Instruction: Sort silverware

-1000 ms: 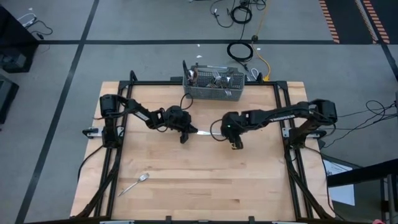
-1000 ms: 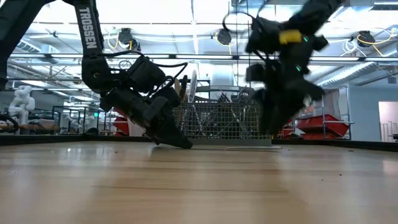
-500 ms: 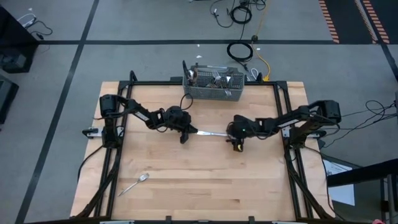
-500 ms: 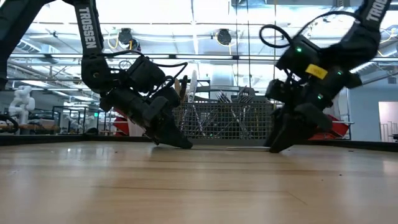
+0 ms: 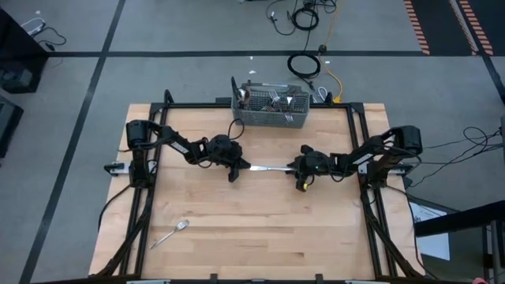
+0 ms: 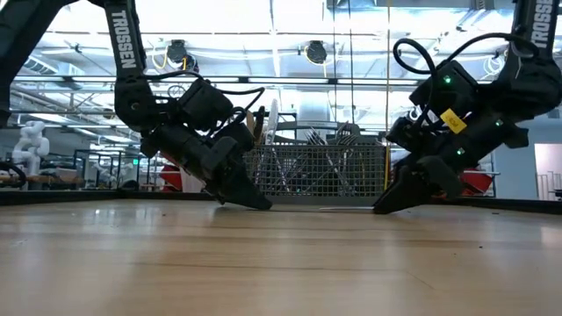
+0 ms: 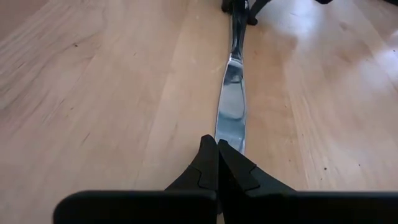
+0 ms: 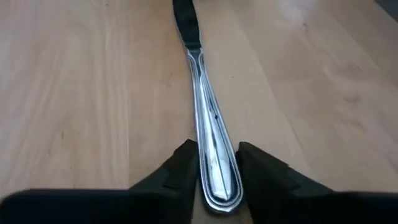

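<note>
Knife [image 5: 268, 168] between both claws' fingertips

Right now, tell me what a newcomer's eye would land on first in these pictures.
The table knife lying mid-table with an arm at each end: the left end effector is shut on its blade tip, and the right end effector straddles its handle, fingers on either side. Next, the wire basket of cutlery at the table's far edge, and a lone fork near the front left corner.
</note>
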Available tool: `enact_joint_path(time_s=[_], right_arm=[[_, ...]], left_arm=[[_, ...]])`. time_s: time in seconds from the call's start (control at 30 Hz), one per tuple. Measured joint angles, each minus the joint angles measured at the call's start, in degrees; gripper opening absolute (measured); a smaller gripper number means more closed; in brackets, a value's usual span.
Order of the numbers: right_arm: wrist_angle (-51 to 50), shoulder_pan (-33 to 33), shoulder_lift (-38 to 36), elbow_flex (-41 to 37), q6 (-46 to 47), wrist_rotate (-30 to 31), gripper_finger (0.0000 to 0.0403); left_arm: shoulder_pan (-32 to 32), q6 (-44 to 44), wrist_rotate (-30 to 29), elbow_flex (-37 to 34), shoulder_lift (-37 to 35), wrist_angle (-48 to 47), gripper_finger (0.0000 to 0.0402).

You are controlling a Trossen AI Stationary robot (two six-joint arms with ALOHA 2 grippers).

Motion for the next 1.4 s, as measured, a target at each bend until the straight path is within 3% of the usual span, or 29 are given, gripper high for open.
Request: enact_joint_path(time_s=[0.1, 0.3, 0.4, 0.63, 0.9, 1.1, 1.3, 1.4], right_arm=[[3.91, -0.21, 1.96, -0.43, -1.12, -1.69, 0.0065], [0.48, 0.07, -0.35, -0.07, 0.98, -1.5, 0.0063], [-5.68, 0.17, -4.08, 0.24, 3.57, -0.91, 0.0063], [-21.24, 0.19, -14.59, 2.02, 5.89, 3.89, 0.0063], [-32.03, 0.35, -18.59, 5.99, 2.52, 7.12, 0.0063], [-35.89, 0.62, -18.64, 11.36, -1.78, 7.29, 0.0063], [-39.19, 0.62, -18.64, 15.52, -5.02, 7.0, 0.0063], [-39.8, 0.64, -18.64, 16.38, -5.95, 7.01, 0.0063]], left_arm=[[0.02, 0.0, -0.02, -0.09, 0.0, 0.0, 0.0001], [0.02, -1.34, -0.45, -0.41, 0.08, 2.08, 0.0001], [-0.06, -5.2, -3.52, -0.42, -1.07, 3.96, 0.0001], [-0.06, -11.29, -6.91, -0.77, -10.7, 0.05, 0.0024], [-0.02, -3.26, -8.71, 1.67, -21.01, -1.52, 0.0063], [0.0, 2.67, -12.06, 9.7, -17.23, -14.13, 0.0117], [-0.04, 7.07, -11.77, 17.28, -10.97, -14.56, 0.015], [-0.02, 7.33, -8.81, 22.06, -7.79, -19.0, 0.0166]])
